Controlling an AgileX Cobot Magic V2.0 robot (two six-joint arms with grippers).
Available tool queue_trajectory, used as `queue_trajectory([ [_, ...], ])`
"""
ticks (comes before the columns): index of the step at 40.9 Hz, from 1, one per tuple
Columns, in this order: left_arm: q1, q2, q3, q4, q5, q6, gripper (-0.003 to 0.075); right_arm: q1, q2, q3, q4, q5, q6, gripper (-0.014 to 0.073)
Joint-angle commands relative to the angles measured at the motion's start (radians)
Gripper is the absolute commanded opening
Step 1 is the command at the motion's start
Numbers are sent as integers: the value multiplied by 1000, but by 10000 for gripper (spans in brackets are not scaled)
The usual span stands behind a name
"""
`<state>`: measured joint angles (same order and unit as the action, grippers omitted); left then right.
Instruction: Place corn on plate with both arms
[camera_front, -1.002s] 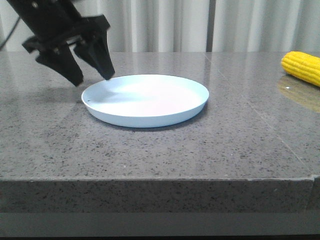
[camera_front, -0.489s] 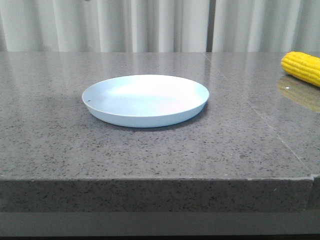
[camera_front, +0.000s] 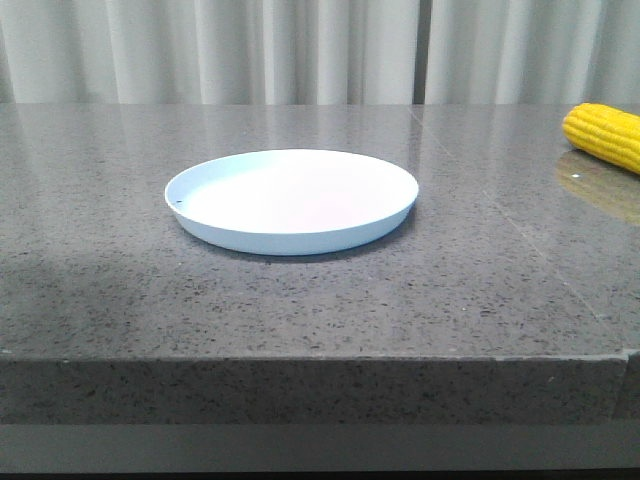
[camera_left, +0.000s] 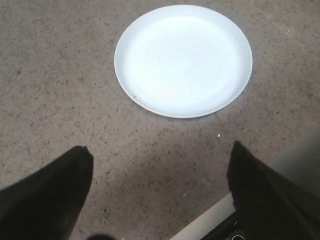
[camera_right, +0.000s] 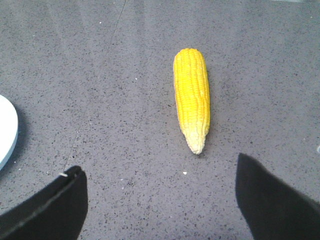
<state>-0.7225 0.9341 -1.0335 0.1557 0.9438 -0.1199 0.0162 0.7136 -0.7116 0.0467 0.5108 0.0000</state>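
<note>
The pale blue-white plate (camera_front: 291, 198) sits empty on the grey stone table, left of centre in the front view; it also shows in the left wrist view (camera_left: 183, 59). The yellow corn (camera_front: 604, 134) lies on the table at the far right edge, cut off by the frame. In the right wrist view the corn (camera_right: 192, 96) lies whole, its pale tip toward the gripper. My left gripper (camera_left: 160, 155) is open and empty above bare table short of the plate. My right gripper (camera_right: 159, 172) is open and empty, short of the corn's tip. Neither gripper shows in the front view.
The table's front edge (camera_front: 320, 358) runs across the front view, and an edge of it shows near my left gripper (camera_left: 250, 182). White curtains (camera_front: 300, 50) hang behind the table. A sliver of the plate's rim (camera_right: 7, 131) shows in the right wrist view.
My left gripper stood open beside the plate's left rim a second ago and has since left the front view. The plate and the corn have not moved.
</note>
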Motion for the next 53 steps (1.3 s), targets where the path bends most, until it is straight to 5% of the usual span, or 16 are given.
queue_trajectory([
  [1, -7, -88, 38, 1, -67, -18, 546, 3, 5, -33, -1, -72, -8, 625],
  [30, -7, -236, 141, -3, -72, -18, 546, 2, 39, -70, -19, 0, -8, 625],
  [53, -7, -236, 141, -3, -72, -18, 546, -102, 547, -452, -25, 272, -38, 627],
])
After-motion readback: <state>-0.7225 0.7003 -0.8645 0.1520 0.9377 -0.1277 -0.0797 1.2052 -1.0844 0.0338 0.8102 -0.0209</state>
